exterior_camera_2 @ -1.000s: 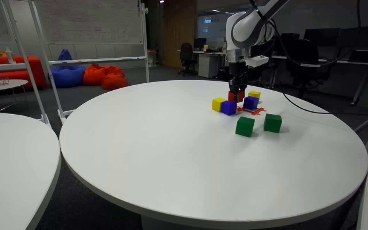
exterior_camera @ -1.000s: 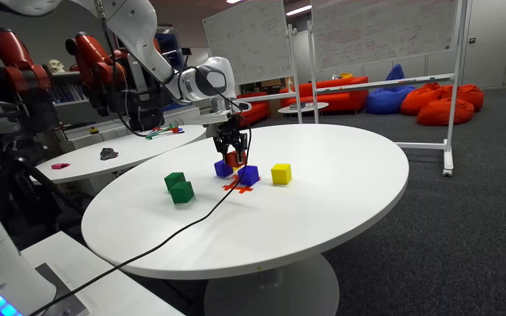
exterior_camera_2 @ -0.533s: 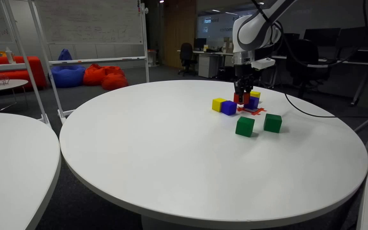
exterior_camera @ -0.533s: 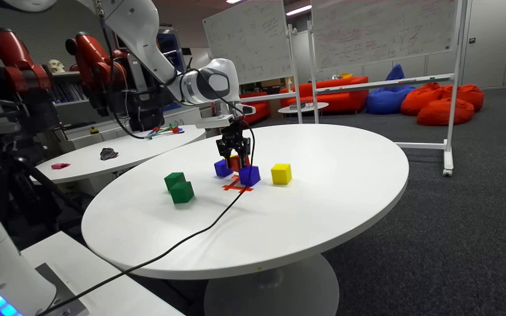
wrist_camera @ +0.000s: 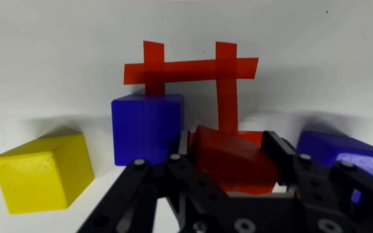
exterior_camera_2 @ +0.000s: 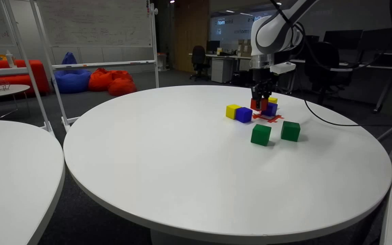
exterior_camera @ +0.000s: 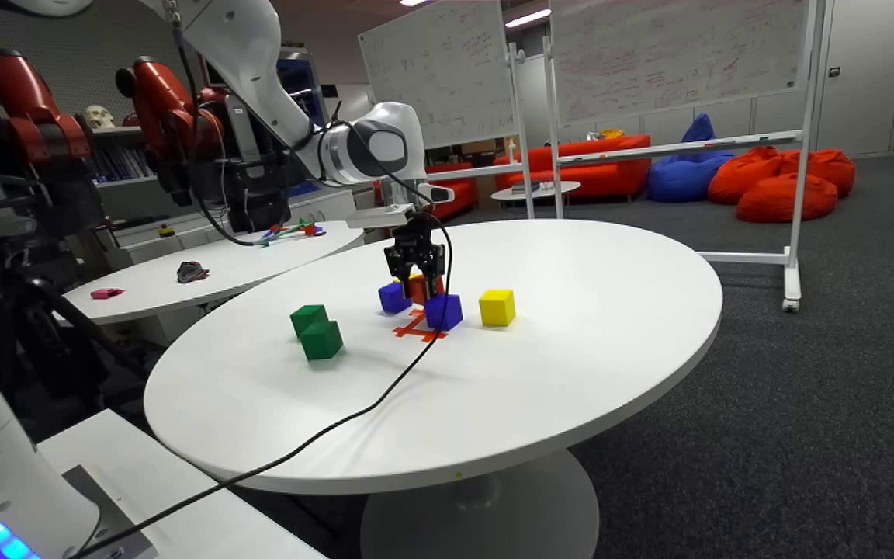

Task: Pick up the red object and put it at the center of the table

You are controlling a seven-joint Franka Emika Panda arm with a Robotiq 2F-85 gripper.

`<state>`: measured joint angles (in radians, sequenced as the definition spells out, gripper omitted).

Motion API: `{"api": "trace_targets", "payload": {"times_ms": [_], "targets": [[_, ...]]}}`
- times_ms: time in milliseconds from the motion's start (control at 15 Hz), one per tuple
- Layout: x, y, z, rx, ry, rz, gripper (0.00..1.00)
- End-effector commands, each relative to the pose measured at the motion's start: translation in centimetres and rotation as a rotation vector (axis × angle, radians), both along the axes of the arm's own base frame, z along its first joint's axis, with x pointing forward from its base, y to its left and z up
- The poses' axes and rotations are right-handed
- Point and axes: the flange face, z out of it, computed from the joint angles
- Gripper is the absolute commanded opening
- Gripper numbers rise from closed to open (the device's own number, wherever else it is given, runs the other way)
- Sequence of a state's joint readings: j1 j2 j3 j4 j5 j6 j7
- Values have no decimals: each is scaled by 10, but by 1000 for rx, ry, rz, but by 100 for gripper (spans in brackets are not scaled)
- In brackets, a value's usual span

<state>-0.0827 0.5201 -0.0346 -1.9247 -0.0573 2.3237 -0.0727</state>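
The red object, a red block (wrist_camera: pixel 231 158), is tilted between my gripper's (wrist_camera: pixel 225 142) two fingers in the wrist view. It also shows between the fingertips in both exterior views (exterior_camera: pixel 417 290) (exterior_camera_2: pixel 256 104). The gripper (exterior_camera: pixel 419 289) is shut on it, low over the round white table (exterior_camera: pixel 571 373). I cannot tell if the block touches the tabletop. A red tape outline (wrist_camera: pixel 189 71) on the table runs under the block. A blue cube (wrist_camera: pixel 146 129) stands right against my left finger, partly over the tape. The block's underside is hidden.
A yellow cube (wrist_camera: pixel 40 178) stands beyond that blue cube. A second blue cube (wrist_camera: pixel 351 152) is close to the right finger, with another yellow cube (exterior_camera_2: pixel 232 111) next to it. Two green cubes (exterior_camera_2: pixel 261 135) (exterior_camera_2: pixel 290 131) stand nearby. A black cable (exterior_camera: pixel 323 431) hangs across the table.
My gripper has come down and shifted a little with the red block in it, towards the blue cube at the tape. That blue cube has slid slightly. The other cubes have stayed put.
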Motion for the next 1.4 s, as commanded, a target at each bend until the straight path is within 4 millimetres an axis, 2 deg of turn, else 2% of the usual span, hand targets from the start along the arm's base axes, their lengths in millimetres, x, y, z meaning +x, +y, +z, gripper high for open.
{"api": "trace_targets", "payload": {"times_ms": [0, 200, 333, 467, 800, 1000, 1200, 1333], "targets": [[-16, -8, 6, 18, -25, -19, 35], [-18, -16, 5, 23, -30, -37, 35], [-14, -9, 4, 17, -26, -18, 35], [-5, 14, 1, 11, -17, 26, 35], [13, 92, -5, 0, 5, 164, 35], [19, 120, -8, 0, 6, 216, 35], [24, 126, -10, -5, 0, 230, 35], [26, 119, -11, -3, -4, 221, 35]]}}
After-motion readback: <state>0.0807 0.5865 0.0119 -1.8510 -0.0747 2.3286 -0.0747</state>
